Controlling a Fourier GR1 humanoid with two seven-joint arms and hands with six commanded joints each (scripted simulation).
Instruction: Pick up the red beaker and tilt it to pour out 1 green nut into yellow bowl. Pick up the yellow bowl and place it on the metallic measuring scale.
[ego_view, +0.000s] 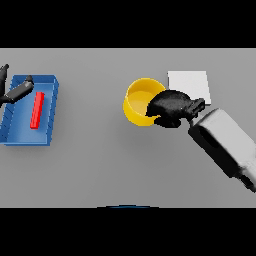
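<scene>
One light, stiff yellow bowl; right hand looks clenched over its rim, probably the best hold.

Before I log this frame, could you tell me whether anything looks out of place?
Yes: the red beaker lies flat in the blue tray, far left of the yellow bowl. No green nut is visible.

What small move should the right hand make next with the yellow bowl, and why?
Probably lift the yellow bowl and carry it the short way right onto the scale. The right hand is curled over the bowl's right rim, apparently gripping it, and the pale scale plate sits just beyond, bare. The bowl is on the table. The left hand hovers at the blue tray.
</scene>
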